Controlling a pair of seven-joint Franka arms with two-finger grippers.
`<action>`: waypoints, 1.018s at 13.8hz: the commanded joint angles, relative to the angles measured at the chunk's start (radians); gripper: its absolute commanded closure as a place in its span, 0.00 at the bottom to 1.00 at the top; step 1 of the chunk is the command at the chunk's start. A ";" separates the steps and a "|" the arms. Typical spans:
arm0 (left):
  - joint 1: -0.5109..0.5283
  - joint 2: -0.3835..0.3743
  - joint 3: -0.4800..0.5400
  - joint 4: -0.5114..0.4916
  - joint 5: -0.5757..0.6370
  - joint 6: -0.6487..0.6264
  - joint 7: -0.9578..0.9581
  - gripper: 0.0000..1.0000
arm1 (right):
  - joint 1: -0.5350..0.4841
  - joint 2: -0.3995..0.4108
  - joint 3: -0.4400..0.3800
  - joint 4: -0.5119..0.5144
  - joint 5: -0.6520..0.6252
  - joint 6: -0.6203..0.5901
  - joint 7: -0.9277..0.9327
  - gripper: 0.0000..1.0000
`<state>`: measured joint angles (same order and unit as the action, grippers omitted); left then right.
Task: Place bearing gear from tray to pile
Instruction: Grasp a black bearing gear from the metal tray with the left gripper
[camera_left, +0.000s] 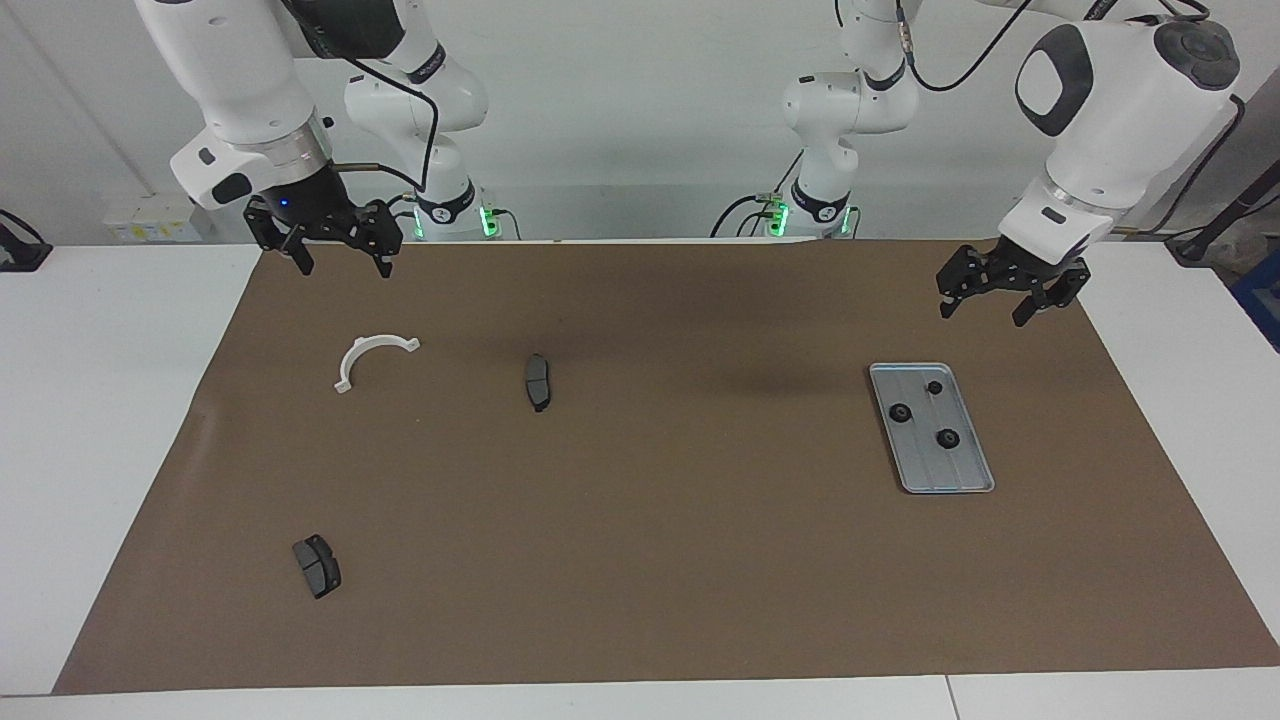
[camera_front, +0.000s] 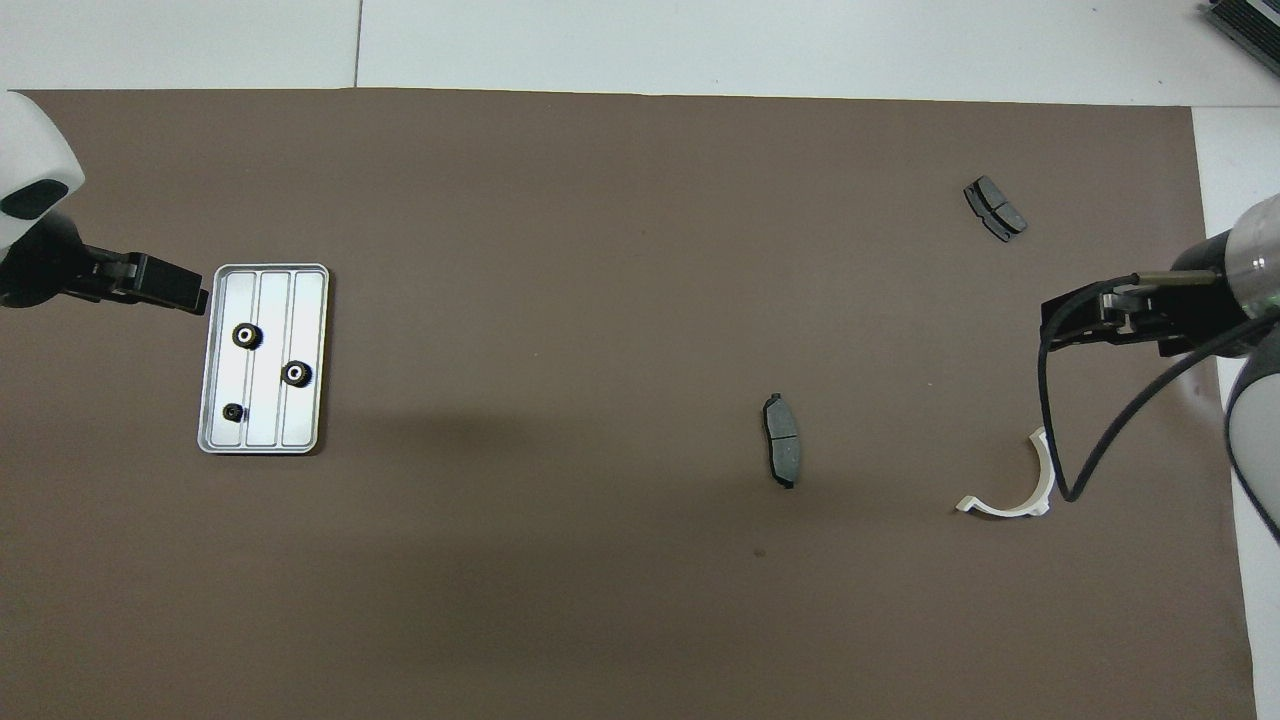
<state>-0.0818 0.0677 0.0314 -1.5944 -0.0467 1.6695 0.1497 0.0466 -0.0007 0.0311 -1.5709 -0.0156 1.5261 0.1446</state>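
My left gripper (camera_left: 984, 297), upper right of the facing view, hangs over the brown mat (camera_left: 640, 560) with fingers spread wide, holding nothing. My right gripper (camera_left: 343, 256), upper left, is equally wide open and empty. The tray (camera_left: 962, 478), at right centre, holds three black gears (camera_left: 947, 437). The pile lies scattered at left: white bracket (camera_left: 368, 358), one brake pad (camera_left: 538, 382), another brake pad (camera_left: 317, 565) at lower left.

Probably a robotics lab, white table (camera_left: 100, 450), brown mat (camera_left: 640, 560)
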 joint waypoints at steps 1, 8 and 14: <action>-0.015 -0.012 0.008 0.001 0.024 -0.024 -0.018 0.00 | -0.010 0.001 -0.002 0.002 0.026 -0.015 -0.037 0.00; 0.001 -0.052 0.010 -0.223 0.022 0.208 -0.018 0.00 | -0.008 0.001 -0.002 0.002 0.026 -0.015 -0.037 0.00; 0.008 -0.003 0.010 -0.475 0.021 0.597 -0.022 0.00 | -0.010 0.001 -0.002 0.002 0.026 -0.015 -0.037 0.00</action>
<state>-0.0803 0.0762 0.0449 -1.9866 -0.0440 2.1683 0.1449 0.0466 -0.0007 0.0311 -1.5709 -0.0156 1.5261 0.1446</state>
